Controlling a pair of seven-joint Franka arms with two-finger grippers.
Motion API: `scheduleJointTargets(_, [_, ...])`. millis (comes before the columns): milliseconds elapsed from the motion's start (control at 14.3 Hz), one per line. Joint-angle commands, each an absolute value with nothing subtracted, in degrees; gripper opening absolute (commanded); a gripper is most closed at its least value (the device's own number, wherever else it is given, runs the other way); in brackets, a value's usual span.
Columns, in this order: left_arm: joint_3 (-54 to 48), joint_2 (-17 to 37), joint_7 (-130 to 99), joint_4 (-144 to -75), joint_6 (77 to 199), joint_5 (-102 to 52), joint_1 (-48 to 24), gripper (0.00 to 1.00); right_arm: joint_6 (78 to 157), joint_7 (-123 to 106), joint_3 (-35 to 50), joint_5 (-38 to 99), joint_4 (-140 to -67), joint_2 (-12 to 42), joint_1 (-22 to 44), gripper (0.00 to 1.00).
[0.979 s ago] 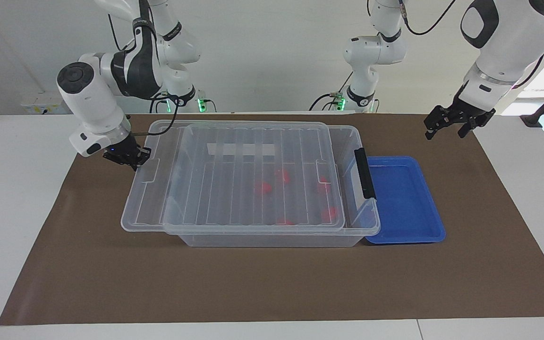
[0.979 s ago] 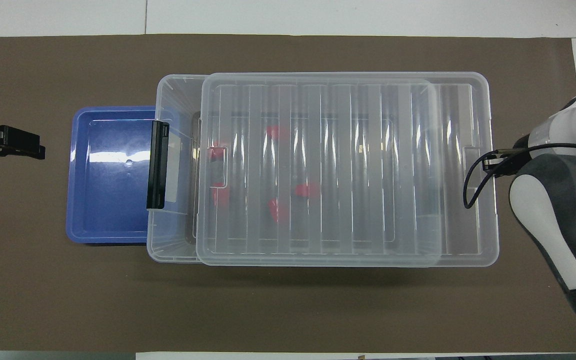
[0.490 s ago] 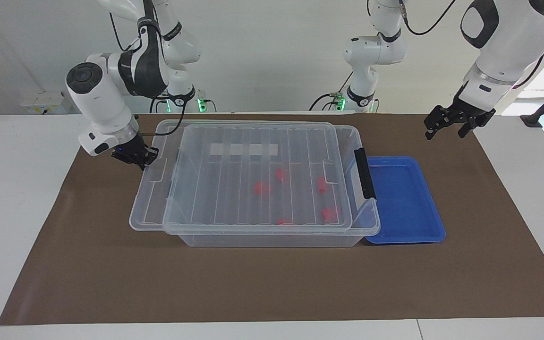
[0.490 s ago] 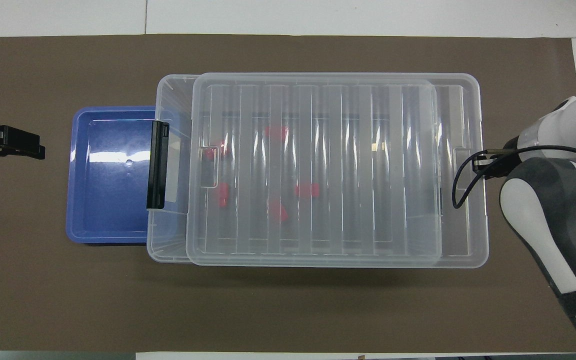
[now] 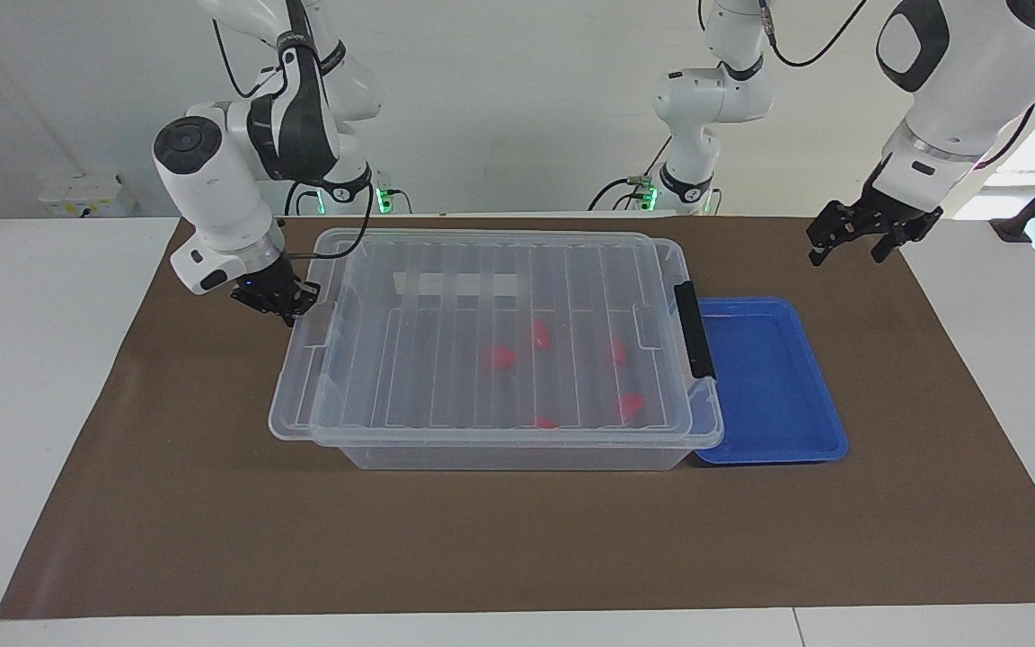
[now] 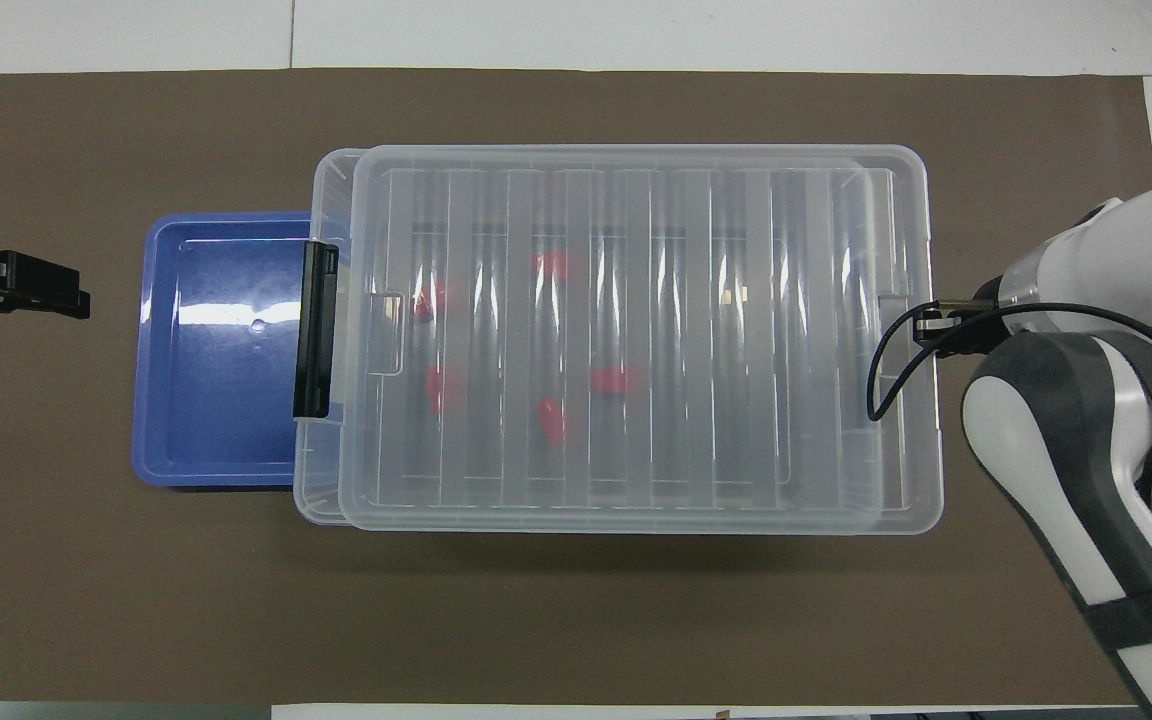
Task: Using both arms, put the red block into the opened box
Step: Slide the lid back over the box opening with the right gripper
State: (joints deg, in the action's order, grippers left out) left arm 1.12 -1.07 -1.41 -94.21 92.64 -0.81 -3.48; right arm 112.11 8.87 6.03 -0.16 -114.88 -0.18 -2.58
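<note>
1. Right claw is shut on the end edge of the lid, at the right arm's end of the box. The lid lies on top of the box, slightly offset toward that end, overhanging the rim there.
2. Left claw hangs in the air, fingers spread wide, holding nothing. It is over the brown mat near the left arm's end of the bench, well apart from the box; that arm waits.
3. Red blocks lie on the box floor under the lid, about five of them, clustered toward the black clip handle. All are well apart from both claws.
4. Blue tray sits on the mat just beside the handle end of the box, partly tucked under the box rim.
5. Hard to read: the blocks show only through the ribbed lid, so their shapes are blurred. In the overhead view the right claw's tips are mostly hidden by its own wrist and cable, and the left claw is cut off at the frame edge.
6. Whitish label strip shows through the lid; no legible text on it. Partial lettering on the right arm's link in the overhead view, cut off and unreadable.
</note>
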Motion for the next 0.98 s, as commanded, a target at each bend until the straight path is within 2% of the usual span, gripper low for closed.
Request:
scheduleJointTargets(0, [0.88,-1.14,-1.14,-93.69,91.84,-0.26,-2.99,1.00,114.08,10.19,7.11,1.06,-117.07,-0.70,-2.64,0.00])
scheduleJointTargets(909, [0.88,-1.14,-1.23,-93.69,91.76,-0.26,-2.99,1.00,115.22,14.32,9.75,1.23,-117.16,-0.62,-2.64,0.00])
